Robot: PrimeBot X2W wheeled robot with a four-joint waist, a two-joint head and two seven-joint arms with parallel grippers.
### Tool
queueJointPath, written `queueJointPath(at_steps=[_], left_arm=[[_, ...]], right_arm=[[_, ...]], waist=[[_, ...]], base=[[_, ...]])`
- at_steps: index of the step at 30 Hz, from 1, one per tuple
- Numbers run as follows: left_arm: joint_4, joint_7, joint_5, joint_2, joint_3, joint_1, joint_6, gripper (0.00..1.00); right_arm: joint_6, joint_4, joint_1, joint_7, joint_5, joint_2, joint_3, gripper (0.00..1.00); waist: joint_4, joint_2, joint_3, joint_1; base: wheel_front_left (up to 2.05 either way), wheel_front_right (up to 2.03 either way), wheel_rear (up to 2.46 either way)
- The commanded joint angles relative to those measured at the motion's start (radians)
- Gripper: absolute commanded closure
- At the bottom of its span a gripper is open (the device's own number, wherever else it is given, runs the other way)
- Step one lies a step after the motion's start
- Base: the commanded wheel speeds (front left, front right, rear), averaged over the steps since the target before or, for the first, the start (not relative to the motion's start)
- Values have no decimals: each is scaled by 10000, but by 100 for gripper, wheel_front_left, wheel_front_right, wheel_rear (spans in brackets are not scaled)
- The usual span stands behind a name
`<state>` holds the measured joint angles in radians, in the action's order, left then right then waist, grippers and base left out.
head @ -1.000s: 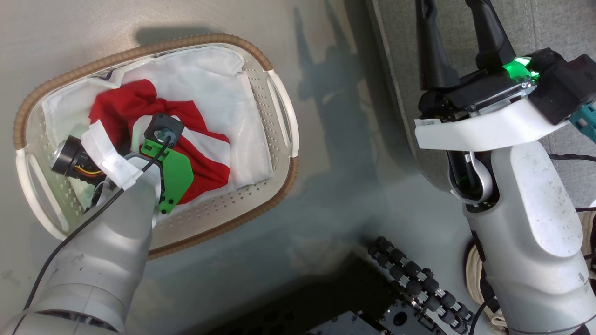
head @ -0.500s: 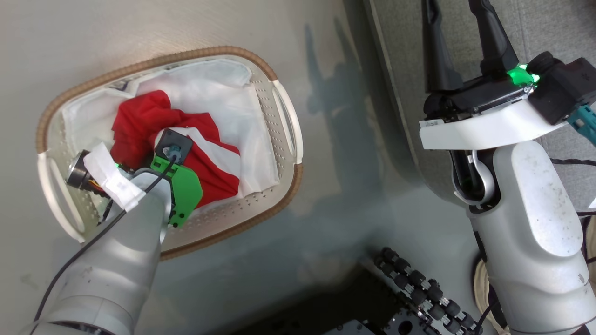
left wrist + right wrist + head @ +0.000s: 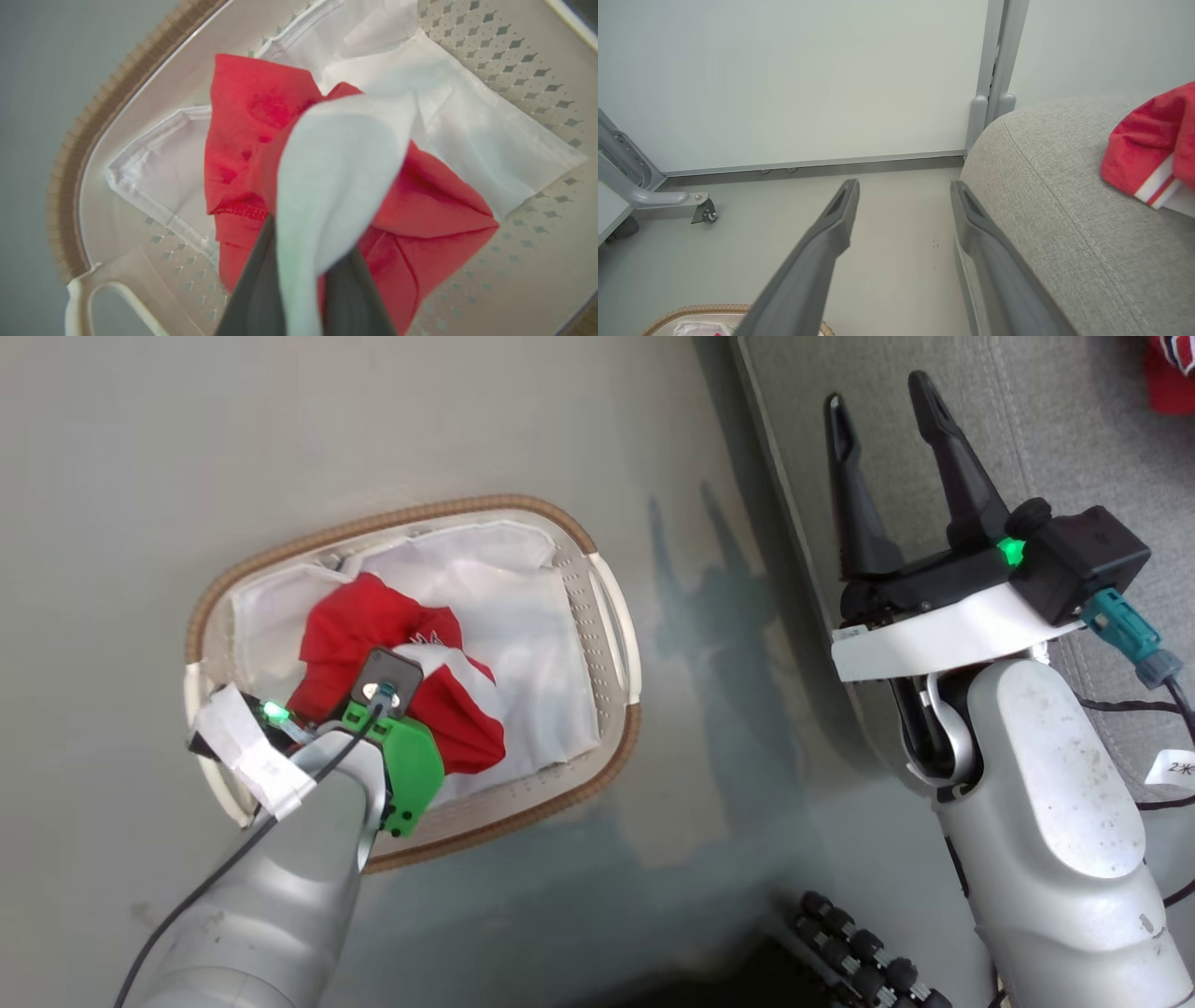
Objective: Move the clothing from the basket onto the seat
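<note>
Grey floor w/ basket; seat alongside.
Basket sits flat on floor, left of seat's edge, not touching. Red garment w/ white stripe trim lies on seat top.

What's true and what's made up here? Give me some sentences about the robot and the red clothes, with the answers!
1. The left gripper is shut on the red-and-white garment in the basket. True.
2. The right gripper holds a shirt. False: it is open and empty.
3. On the grey seat lies another red garment. True.
4. The basket stands on the seat. False: it stands on the floor beside it.
5. The basket's liner is blue. False: it is white.
</note>
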<state>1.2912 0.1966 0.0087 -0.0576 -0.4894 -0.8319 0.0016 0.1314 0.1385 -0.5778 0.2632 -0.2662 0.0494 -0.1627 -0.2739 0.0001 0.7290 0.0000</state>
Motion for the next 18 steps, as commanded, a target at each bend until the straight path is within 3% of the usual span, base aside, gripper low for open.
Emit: queueJointPath(at_steps=[1,10,18], left_arm=[[-13,107,-111,-5,-35,189,-36,100],[-551,546,-746,63,-277,822,-327,100],[-1621,695,-1703,57,-753,1411,-308,100]], right_arm=[[-14,87,224,22,92,36,26,0],[-14,511,598,22,468,36,70,0],[-14,891,1143,22,860,36,161,0]], waist=[[372,-1,-551,0],[808,-1,-1642,0],[1258,-1,-2606,0]], base=[[0,0,0],[0,0,0],[0,0,0]])
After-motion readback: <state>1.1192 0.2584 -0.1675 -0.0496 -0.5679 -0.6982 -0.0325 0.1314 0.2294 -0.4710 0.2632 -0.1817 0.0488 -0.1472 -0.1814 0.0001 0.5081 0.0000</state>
